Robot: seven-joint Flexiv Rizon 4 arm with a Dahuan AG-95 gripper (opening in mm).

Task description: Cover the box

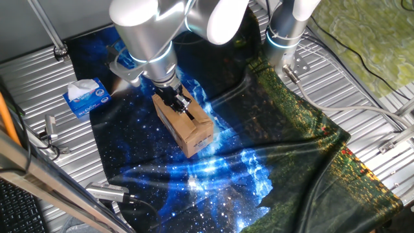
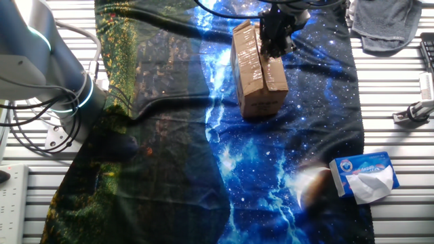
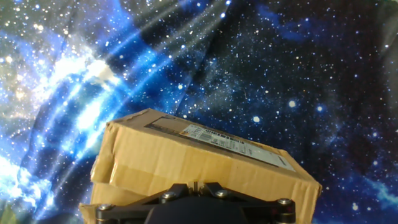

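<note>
The brown cardboard box [image 1: 196, 131] lies on the galaxy-print cloth [image 1: 213, 188] near the table's middle. Its top flaps are folded down, with a seam showing along the top in the other fixed view [image 2: 260, 87]. My gripper [image 1: 178, 102] is shut, its fingers pressed together, and its tip sits on the top flaps near the middle of the box [image 2: 274, 45]. In the hand view the box [image 3: 205, 155] fills the lower frame just below the closed fingertips [image 3: 198, 186]. A printed label runs along its far edge.
A blue-and-white tissue box [image 1: 87, 97] stands on the ribbed metal table left of the cloth, also in the other fixed view [image 2: 365, 176]. The arm's base [image 1: 283, 39] is at the back. A grey cloth [image 2: 386, 24] and cables lie at the table's edges.
</note>
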